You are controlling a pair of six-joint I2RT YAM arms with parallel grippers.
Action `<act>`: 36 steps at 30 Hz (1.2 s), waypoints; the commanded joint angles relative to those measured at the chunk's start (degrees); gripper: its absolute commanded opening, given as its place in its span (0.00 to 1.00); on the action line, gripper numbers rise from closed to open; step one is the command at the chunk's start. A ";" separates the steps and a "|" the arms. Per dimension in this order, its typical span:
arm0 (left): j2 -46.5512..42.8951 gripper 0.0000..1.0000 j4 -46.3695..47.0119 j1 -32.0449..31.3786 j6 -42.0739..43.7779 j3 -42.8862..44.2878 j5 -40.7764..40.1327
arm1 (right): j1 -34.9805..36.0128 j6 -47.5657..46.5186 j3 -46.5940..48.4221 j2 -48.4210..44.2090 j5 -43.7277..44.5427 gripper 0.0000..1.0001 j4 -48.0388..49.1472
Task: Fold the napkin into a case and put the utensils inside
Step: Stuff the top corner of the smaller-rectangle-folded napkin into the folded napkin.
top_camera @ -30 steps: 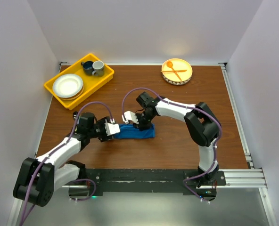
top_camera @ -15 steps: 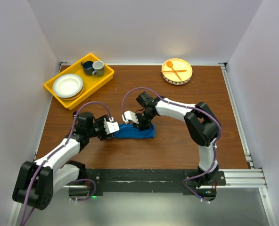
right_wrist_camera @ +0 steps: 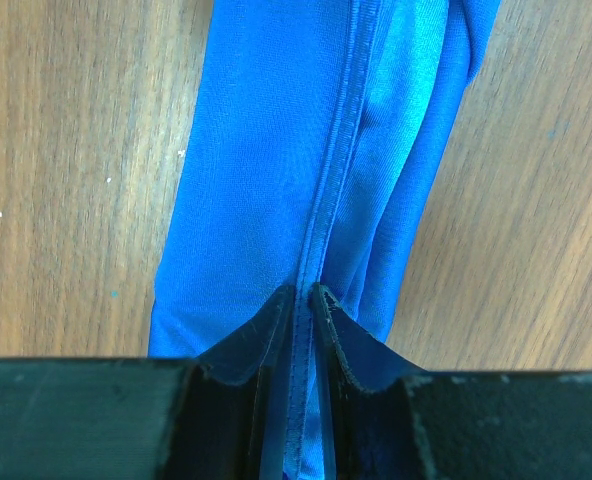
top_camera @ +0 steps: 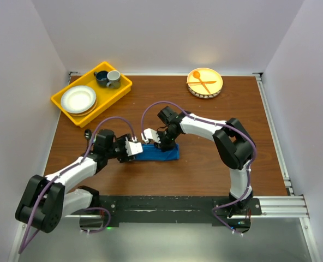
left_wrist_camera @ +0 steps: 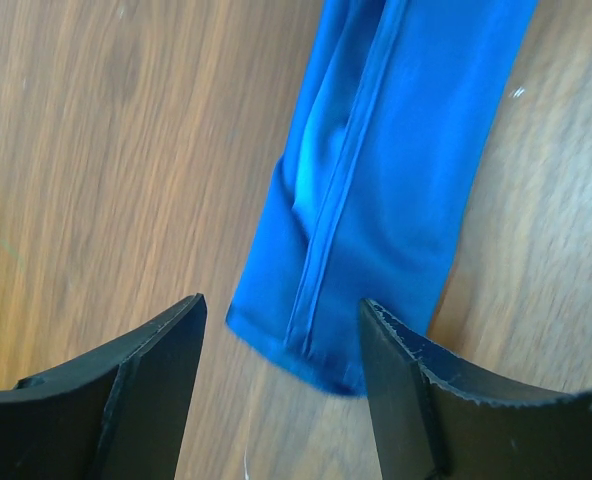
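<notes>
One case (top_camera: 160, 153), folded narrow, we logged; right hand (right_wrist_camera: 309, 297) pinched its seam, left hand (left_wrist_camera: 281, 318) gaped at its end; utensils seen on the plate, insertion outstanding.

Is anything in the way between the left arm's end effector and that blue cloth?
Nothing visible. The left end effector is open, with the near end of the blue cloth showing right between its fingers and only bare wooden table around it.
</notes>
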 commanded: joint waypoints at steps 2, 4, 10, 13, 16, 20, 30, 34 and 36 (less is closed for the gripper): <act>2.91 0.67 6.52 -3.40 -1.82 1.02 -2.52 | 0.06 0.61 -3.29 5.78 4.17 0.20 -6.93; 4.06 0.67 7.50 -4.99 -2.08 1.20 -4.89 | -0.03 0.52 -3.20 5.87 4.08 0.20 -7.02; 6.35 0.67 10.31 -6.39 -1.56 0.41 -7.10 | 0.06 0.52 -3.11 5.87 4.08 0.20 -7.11; 6.35 0.67 11.28 -7.18 -0.85 -0.03 -6.66 | 0.06 0.44 -3.11 5.96 4.08 0.20 -7.11; 6.35 0.69 11.72 -7.80 -1.29 0.06 -4.55 | -0.03 0.44 -3.02 6.13 4.08 0.20 -7.28; 4.78 0.70 9.61 -7.72 -3.75 1.81 -4.10 | 0.06 0.44 -2.94 6.04 4.17 0.20 -7.28; -2.87 0.70 -2.87 3.62 -1.56 4.36 0.73 | 0.06 0.35 -2.94 6.22 4.08 0.20 -7.55; -2.27 0.70 -3.40 4.15 -1.38 4.28 0.29 | 0.06 0.26 -2.94 6.13 4.08 0.20 -7.46; -1.65 0.70 -3.40 4.15 -1.20 4.28 0.29 | 0.06 0.35 -2.94 6.13 4.08 0.20 -7.55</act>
